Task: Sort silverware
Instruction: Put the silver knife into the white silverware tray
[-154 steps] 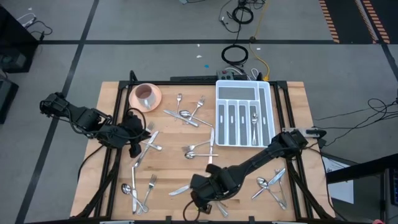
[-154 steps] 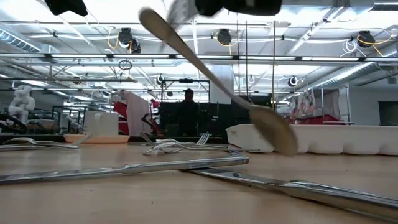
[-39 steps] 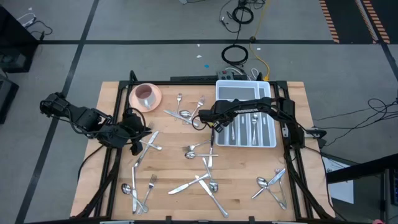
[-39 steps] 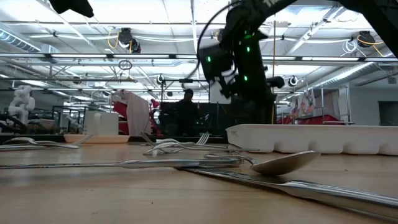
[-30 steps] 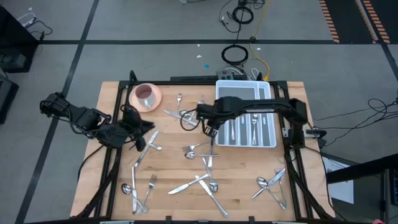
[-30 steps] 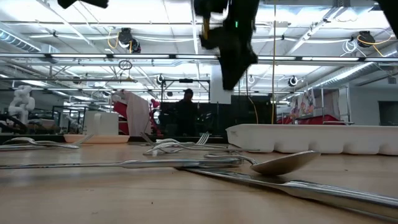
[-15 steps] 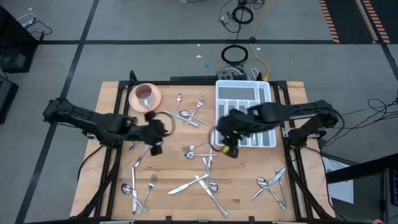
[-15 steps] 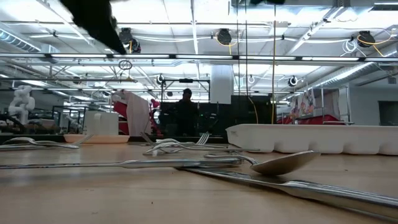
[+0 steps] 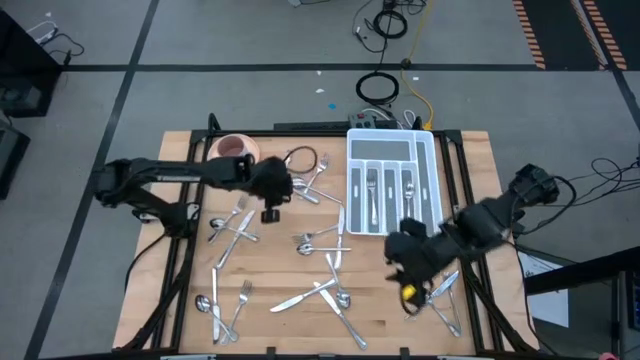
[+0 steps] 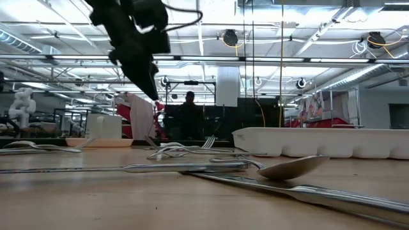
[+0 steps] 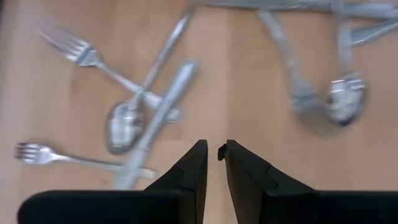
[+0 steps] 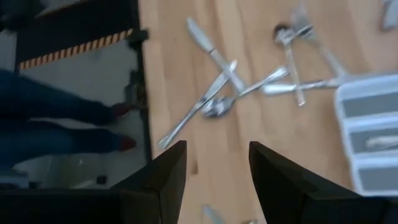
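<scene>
White tray [image 9: 432,150], pink bowl [image 9: 232,147]
</scene>
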Motion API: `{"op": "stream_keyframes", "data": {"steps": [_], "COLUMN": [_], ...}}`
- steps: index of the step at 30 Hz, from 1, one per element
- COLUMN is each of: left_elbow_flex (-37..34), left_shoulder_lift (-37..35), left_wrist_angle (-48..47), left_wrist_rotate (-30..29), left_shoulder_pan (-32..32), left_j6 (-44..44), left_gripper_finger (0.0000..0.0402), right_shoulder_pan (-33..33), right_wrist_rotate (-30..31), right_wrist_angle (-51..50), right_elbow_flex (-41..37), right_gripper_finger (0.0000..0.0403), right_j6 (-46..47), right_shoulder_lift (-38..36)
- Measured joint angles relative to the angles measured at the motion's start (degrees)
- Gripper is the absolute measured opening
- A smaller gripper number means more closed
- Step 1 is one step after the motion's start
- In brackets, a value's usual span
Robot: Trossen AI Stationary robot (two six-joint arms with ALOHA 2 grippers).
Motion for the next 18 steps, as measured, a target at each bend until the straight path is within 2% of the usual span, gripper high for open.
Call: {"op": "stream_keyframes", "data": {"steps": [3, 5, 9, 12, 16, 18], "left_elbow_flex": [0.00, 0.00, 0.00, 0.02, -0.01, 0.04], "left_shoulder_lift": [1.72, 2.19, 2.05, 1.01, 0.24, 0.21], "left_wrist_angle": [3.24, 5.69, 7.80, 7.66, 5.57, 6.16], "left_wrist_rotate": [-1.62, -6.32, -18.16, -24.36, -25.56, -21.29], "left_shoulder_pan": [3.06, 4.01, 4.25, 3.75, 2.83, 2.87], "left_j6": [4.08, 4.37, -2.55, -7.21, -11.93, -11.71], "left_gripper_finger": [0.0065, 0.0065, 0.0065, 0.0065, 0.0065, 0.0065], "right_shoulder_pan": [4.18, 6.79, 11.00, 13.51, 15.35, 15.52], "right_wrist_rotate": [2.75, 4.99, 9.37, 12.61, 18.85, 23.61], "right_wrist_angle": [-1.56, -2.90, -3.51, -3.59, -3.68, -5.03], "right_elbow_flex": [0.00, 0.00, -0.37, -0.42, -0.42, -0.43], "right_gripper_finger": [0.0173, 0.0174, 0.0174, 0.0174, 0.0174, 0.0174], "right_j6": [3.16, 5.69, 12.33, 16.66, 20.68, 20.62], "right_shoulder_lift": [0.02, 0.02, 0.03, 0.07, 0.20, 0.24]}}
